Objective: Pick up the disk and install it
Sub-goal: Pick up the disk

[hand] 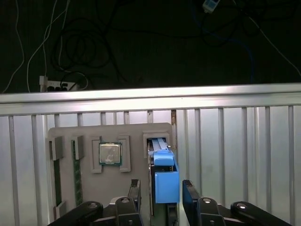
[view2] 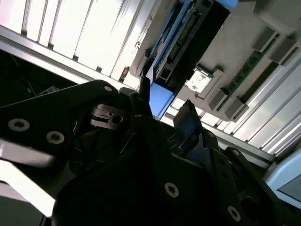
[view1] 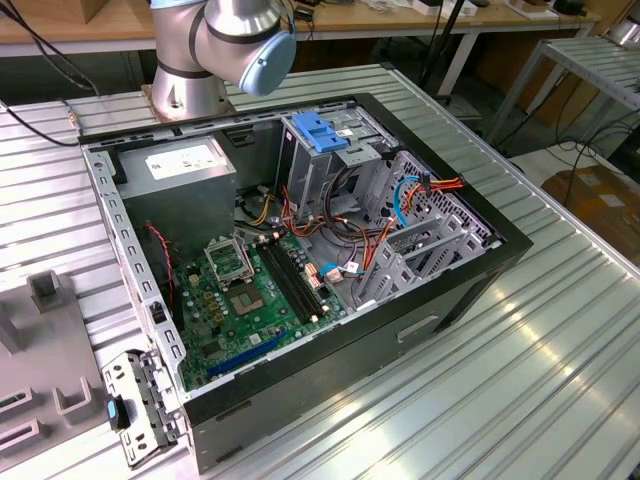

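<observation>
The disk stands on edge in a slot of a grey holder plate, its blue plastic rail facing the first wrist view. My gripper is open and straddles it, one dark finger on each side, the far one almost at the blue rail. In the second wrist view the disk's dark body and blue rail run between the same fingers of the gripper. The open computer case lies on the ribbed metal table, with a metal drive cage topped by a blue bracket.
On the holder plate beside the disk sit a processor chip and memory sticks. The table edge runs just beyond the plate, with cables behind it. Inside the case are a grey power-supply box, the motherboard and loose wires.
</observation>
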Robot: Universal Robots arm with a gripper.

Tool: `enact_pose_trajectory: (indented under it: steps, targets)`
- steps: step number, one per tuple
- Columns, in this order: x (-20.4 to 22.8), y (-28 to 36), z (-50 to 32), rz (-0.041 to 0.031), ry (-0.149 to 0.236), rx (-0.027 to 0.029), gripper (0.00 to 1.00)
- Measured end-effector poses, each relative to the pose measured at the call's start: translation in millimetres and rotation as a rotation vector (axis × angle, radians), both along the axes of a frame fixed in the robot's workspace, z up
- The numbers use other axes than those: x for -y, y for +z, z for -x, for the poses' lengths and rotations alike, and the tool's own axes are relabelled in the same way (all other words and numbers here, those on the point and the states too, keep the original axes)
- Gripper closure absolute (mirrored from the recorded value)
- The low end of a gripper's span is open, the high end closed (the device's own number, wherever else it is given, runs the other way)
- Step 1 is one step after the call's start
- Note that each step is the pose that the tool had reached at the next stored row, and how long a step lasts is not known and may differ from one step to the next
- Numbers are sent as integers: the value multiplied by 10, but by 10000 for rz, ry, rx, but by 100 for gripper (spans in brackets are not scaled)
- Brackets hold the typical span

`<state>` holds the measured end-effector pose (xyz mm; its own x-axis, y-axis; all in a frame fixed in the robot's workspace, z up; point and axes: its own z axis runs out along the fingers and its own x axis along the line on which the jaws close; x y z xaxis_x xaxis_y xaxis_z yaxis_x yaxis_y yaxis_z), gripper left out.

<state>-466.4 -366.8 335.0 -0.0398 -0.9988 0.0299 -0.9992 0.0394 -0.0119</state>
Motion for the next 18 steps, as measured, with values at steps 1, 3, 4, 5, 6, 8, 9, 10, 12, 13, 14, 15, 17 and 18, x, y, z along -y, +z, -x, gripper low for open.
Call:
enact_pose_trajectory:
  steps: [1, 3, 4, 5, 6, 8, 9, 10, 12, 13, 14, 15, 17, 18]
  targets:
    - [-3, -18, 2, 1, 1, -2, 52]
    - [-3, -55, 13, 0, 4, -1, 52]
    - [-3, -70, 17, 1, 6, -2, 52]
    - [-4, -92, 29, 1, 9, -3, 52]
    - [-4, -104, 37, 1, 15, -1, 52]
    - [-3, -126, 43, 0, 23, 0, 52]
    - [-3, -137, 44, 0, 25, -1, 52]
    - [-3, -147, 46, 1, 26, -2, 52]
    - [-4, -162, 46, 0, 28, -1, 52]
    - [-4, -164, 47, 1, 28, -3, 52]
    - [-3, -164, 47, 2, 29, -4, 52]
    - [-3, -166, 47, 1, 28, -2, 52]
    - [-3, -167, 47, 1, 29, -1, 52]
    - [-3, -167, 47, 1, 29, -2, 52]
